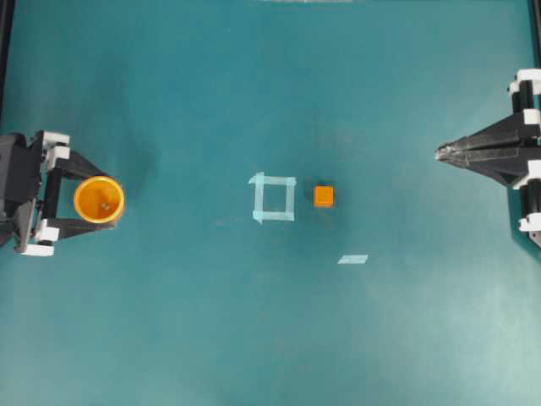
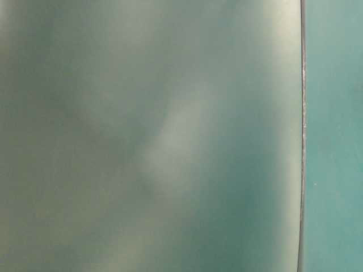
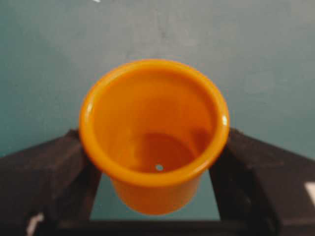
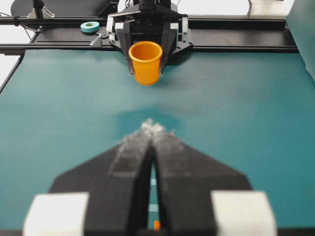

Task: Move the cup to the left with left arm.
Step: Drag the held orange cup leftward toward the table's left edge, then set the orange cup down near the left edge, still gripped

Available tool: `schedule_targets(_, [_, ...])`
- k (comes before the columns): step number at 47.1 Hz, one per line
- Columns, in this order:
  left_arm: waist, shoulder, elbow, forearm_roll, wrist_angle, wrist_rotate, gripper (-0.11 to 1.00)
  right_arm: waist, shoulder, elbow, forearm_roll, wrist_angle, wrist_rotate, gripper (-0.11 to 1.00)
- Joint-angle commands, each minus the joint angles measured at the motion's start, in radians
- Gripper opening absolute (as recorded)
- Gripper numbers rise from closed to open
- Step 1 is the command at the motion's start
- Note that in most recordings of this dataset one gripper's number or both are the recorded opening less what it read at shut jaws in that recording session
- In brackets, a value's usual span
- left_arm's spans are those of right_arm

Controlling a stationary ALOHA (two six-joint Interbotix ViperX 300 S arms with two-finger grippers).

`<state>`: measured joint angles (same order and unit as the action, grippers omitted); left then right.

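The yellow-orange cup (image 1: 99, 200) is held up off the teal mat, over its far left. My left gripper (image 1: 106, 200) is shut on it, one black finger on each side of its wall. In the left wrist view the cup (image 3: 153, 132) fills the middle, and both fingers (image 3: 64, 172) press against it under the rim. The right wrist view shows the cup (image 4: 145, 61) far off, held in the left gripper (image 4: 145, 54). My right gripper (image 1: 439, 153) hangs at the right edge, shut and empty, its tips (image 4: 153, 128) together.
A small orange cube (image 1: 323, 196) sits just right of a pale tape square (image 1: 274, 198) at the mat's centre. A short tape strip (image 1: 352, 259) lies below and to the right. A tape roll (image 4: 90, 26) rests on the frame behind the left arm. The table-level view is only a teal blur.
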<state>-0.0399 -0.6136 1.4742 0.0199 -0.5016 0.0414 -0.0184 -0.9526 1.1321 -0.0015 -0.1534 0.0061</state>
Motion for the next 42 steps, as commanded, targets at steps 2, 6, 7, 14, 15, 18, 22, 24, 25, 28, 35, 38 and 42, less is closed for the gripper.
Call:
schedule_targets(2, [-0.011, -0.038, -0.002, 0.005, 0.009, 0.003, 0.62, -0.002, 0.006, -0.031, 0.003, -0.005, 0.002, 0.00])
schedule_targets(6, [-0.014, -0.080, 0.003, 0.006, 0.054, 0.011, 0.62, -0.002, 0.006, -0.029, 0.003, -0.005, 0.002, 0.00])
schedule_targets(7, [-0.015, -0.091, 0.002, 0.006, 0.069, 0.015, 0.62, -0.002, 0.005, -0.029, 0.003, -0.005, 0.002, 0.00])
schedule_targets(14, [-0.029, -0.186, 0.006, 0.006, 0.183, 0.052, 0.62, -0.002, 0.006, -0.029, 0.003, -0.005, 0.003, 0.00])
schedule_targets(15, [-0.029, -0.198, 0.008, 0.006, 0.192, 0.055, 0.62, -0.002, 0.005, -0.029, 0.005, -0.005, 0.005, 0.00])
schedule_targets(18, [-0.029, -0.233, 0.015, 0.006, 0.204, 0.058, 0.62, -0.002, 0.006, -0.029, 0.005, -0.005, 0.003, 0.00])
schedule_targets(22, [-0.029, -0.265, 0.028, 0.006, 0.199, 0.058, 0.62, -0.002, 0.006, -0.029, 0.006, -0.005, 0.003, 0.00])
schedule_targets(24, [-0.029, -0.272, 0.031, 0.006, 0.196, 0.060, 0.62, -0.002, 0.006, -0.028, 0.006, -0.005, 0.003, 0.00])
schedule_targets(25, [-0.029, -0.272, 0.031, 0.006, 0.195, 0.060, 0.62, -0.002, 0.006, -0.028, 0.005, -0.005, 0.003, 0.00])
schedule_targets(28, [-0.028, -0.270, 0.031, 0.006, 0.193, 0.061, 0.62, -0.002, 0.006, -0.028, 0.006, -0.005, 0.003, 0.00])
schedule_targets(35, [-0.018, -0.268, 0.031, 0.006, 0.192, 0.061, 0.62, -0.002, 0.006, -0.028, 0.005, -0.005, 0.005, 0.00])
schedule_targets(38, [-0.012, -0.267, 0.031, 0.006, 0.193, 0.061, 0.62, -0.002, 0.006, -0.029, 0.006, -0.005, 0.003, 0.00])
schedule_targets(42, [-0.003, -0.268, 0.031, 0.006, 0.193, 0.061, 0.62, -0.003, 0.008, -0.028, 0.005, -0.005, 0.003, 0.00])
